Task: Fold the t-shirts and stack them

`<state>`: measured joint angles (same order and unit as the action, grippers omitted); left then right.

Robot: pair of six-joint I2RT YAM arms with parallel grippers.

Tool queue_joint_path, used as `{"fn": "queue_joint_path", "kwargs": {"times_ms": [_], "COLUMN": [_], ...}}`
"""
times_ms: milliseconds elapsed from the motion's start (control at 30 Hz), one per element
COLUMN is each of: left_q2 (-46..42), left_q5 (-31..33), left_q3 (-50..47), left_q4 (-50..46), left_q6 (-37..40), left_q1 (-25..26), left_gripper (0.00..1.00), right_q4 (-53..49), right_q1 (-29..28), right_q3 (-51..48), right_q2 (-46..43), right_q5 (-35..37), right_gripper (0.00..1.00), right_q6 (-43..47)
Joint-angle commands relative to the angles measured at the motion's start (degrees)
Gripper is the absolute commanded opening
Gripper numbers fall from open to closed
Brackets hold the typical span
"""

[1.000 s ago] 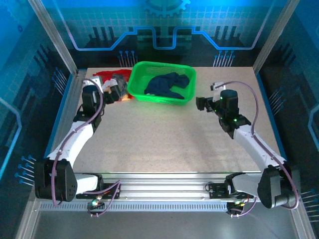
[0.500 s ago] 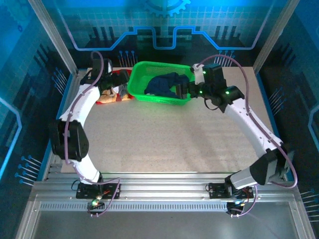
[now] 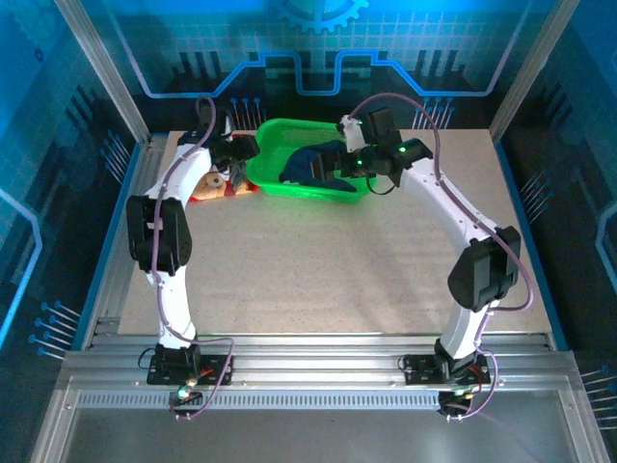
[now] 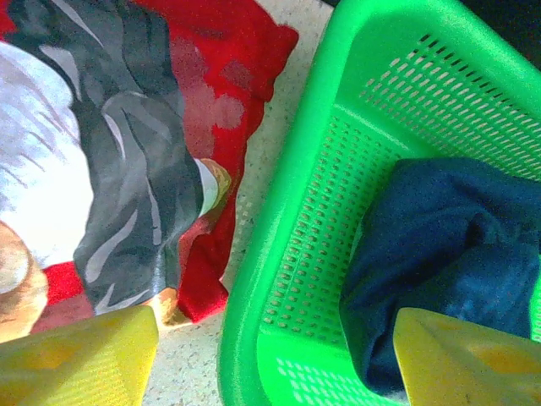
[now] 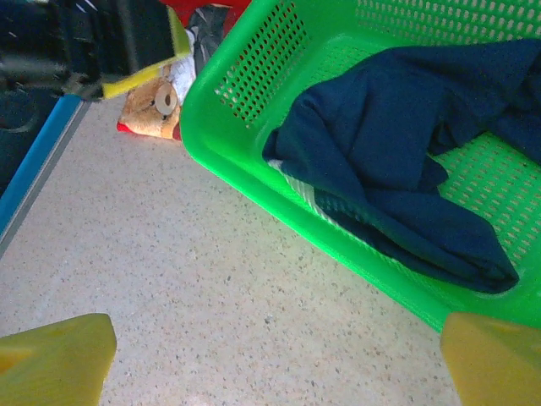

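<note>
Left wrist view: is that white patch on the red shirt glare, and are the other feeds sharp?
Left wrist: the white patch on the red teddy-bear t-shirt is print, not glare, and its faint grey strokes still show; green plastic mesh basket sharp; fingertips of the left gripper soft. Right wrist: navy blue t-shirt crisp, fingertips of the right gripper blurred. Top external: blue cast, speckled table evenly lit.

speckled beige table [image 3: 328, 280]. behind it, blue backdrop [image 3: 434, 48] with circuit and gear print. aluminium posts [image 3: 96, 68] at table's far corners, slotted rail [image 3: 308, 362] along its near edge. bluish light at the sides.
</note>
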<state>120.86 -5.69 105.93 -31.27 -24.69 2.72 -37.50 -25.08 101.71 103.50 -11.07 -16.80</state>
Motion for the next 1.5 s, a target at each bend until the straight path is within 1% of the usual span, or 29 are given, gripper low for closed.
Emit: {"fn": "queue_joint_path", "kwargs": {"times_ms": [0,167,300,367,500,600,767,900,933,1033,1067,1167,1267,1333,1467], "left_q2": [2.9,6.0,6.2,5.9,3.9,0.7,-4.4,-7.2,-7.6,-9.1,-9.8,-10.9,-11.6,-12.2,-14.3], "left_q5": [-2.3,-1.2,-0.9,-1.0,-1.1,-1.2,-1.3,-2.3,-3.0,-3.8,-4.0,-4.4,-4.5,-5.1,-4.6], "left_q3": [3.0,3.4,2.3,1.8,-2.0,-7.4,-15.5,-19.7,-20.3,-21.2,-21.7,-23.7,-26.0,-27.8,-29.4], "left_q4": [-1.0,-2.1,-1.9,-2.0,-1.7,0.4,3.3,4.3,4.4,3.4,3.4,4.0,4.8,6.3,8.2], "left_q6": [-1.5,-1.9,-2.2,-1.8,-1.1,-1.3,-2.0,-4.7,-5.7,-7.5,-8.2,-12.4,-17.3,-20.3,-23.7], "left_q1": [1.5,2.8,3.9,4.6,6.3,7.7,11.0,12.4,12.4,13.3,13.9,14.6,14.9,15.4,17.5], "left_gripper": [0.71,0.63,0.50,0.45,0.32,0.30,0.20,0.19,0.18,0.18,0.18,0.18,0.15,0.14,0.14], "right_q4": [-2.9,-5.2,-6.3,-7.0,-9.8,-12.1,-14.4,-12.8,-13.4,-21.2,-23.6,-22.8,-19.3,-19.1,-18.5], "right_q1": [-0.5,-0.1,0.4,0.5,0.6,0.6,0.6,0.4,0.4,0.0,0.0,-0.1,-0.5,-0.5,-1.3], "right_q3": [5.0,11.3,16.2,18.0,21.5,23.4,25.7,27.4,28.7,35.9,36.9,31.6,23.1,19.5,11.7], "right_q2": [3.5,9.0,13.4,15.2,19.2,22.0,26.5,29.4,31.7,37.2,38.1,35.8,30.2,27.1,21.8], "right_q5": [-2.0,-2.0,-1.5,-0.6,1.8,5.4,12.3,14.3,15.1,18.9,20.6,22.1,23.8,24.2,25.0], "right_gripper": [1.00,1.00,1.00,1.00,1.00,1.00,1.00,1.00,1.00,0.99,0.99,0.98,0.98,0.98,0.98], "right_q6": [-1.0,-1.2,-1.5,-1.6,-1.5,-2.1,-5.0,-7.5,-7.8,-9.2,-9.8,-10.2,-9.7,-9.2,-8.8]}}
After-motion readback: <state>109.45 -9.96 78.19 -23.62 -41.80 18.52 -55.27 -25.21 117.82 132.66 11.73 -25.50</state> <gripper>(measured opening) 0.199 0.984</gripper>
